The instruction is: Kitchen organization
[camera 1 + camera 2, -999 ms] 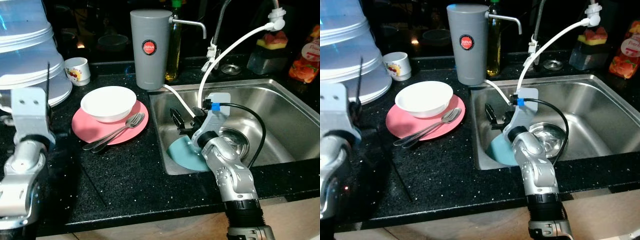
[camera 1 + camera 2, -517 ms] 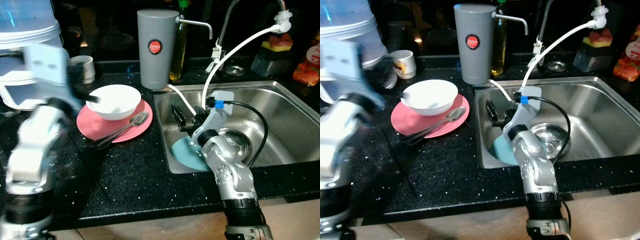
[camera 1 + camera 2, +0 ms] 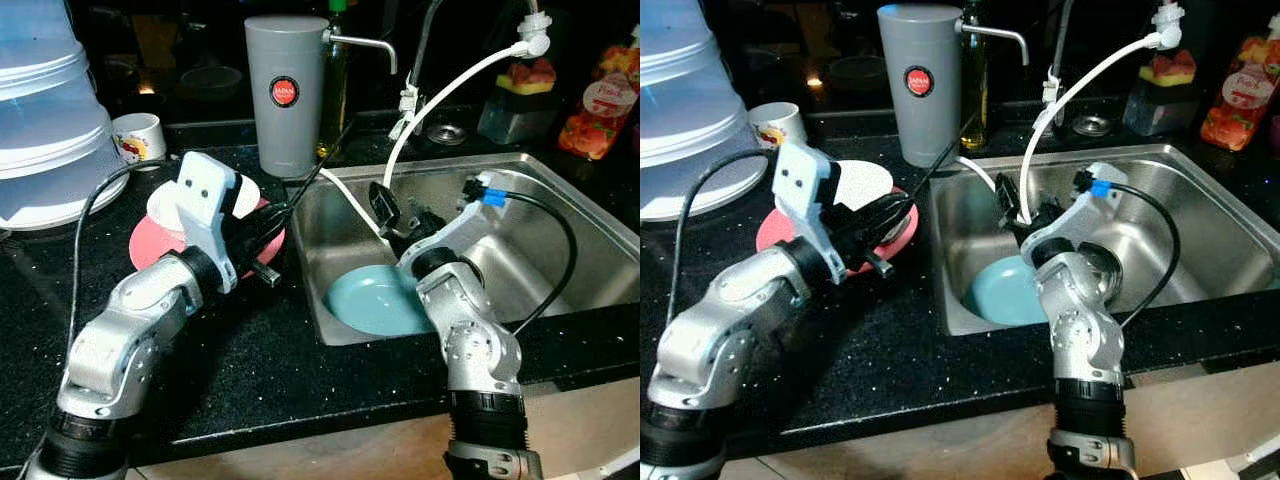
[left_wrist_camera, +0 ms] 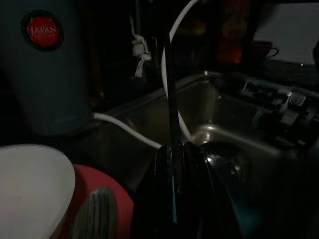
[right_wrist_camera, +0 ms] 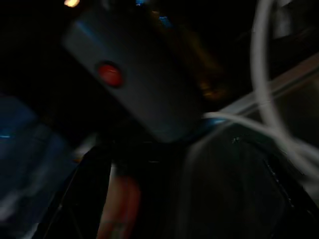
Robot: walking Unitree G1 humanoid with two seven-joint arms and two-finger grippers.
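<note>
A teal plate (image 3: pixel 365 300) lies flat on the floor of the steel sink (image 3: pixel 570 200), near its left wall. My right gripper (image 3: pixel 385 205) hangs open just above the plate's far edge, holding nothing, beside the white hose (image 3: pixel 440 90). On the black counter left of the sink a white bowl (image 3: pixel 860 185) sits on a pink plate (image 3: pixel 770 235), with a spoon (image 4: pixel 94 214) lying on the plate. My left gripper (image 3: pixel 270 225) reaches over the right side of that plate and hides most of the cutlery.
A tall grey water dispenser (image 3: pixel 285 95) stands behind the plate, its spout over the sink. Stacked translucent containers (image 3: pixel 45 130) and a small cup (image 3: pixel 135 138) sit at the back left. Bottles (image 3: pixel 600 100) line the back right. The sink drain (image 3: pixel 1105 270) lies under my right forearm.
My left arm has swung in from the left to over the pink plate. The teal plate, earlier partly hidden by my right gripper, now lies in fuller view; that gripper has risen.
</note>
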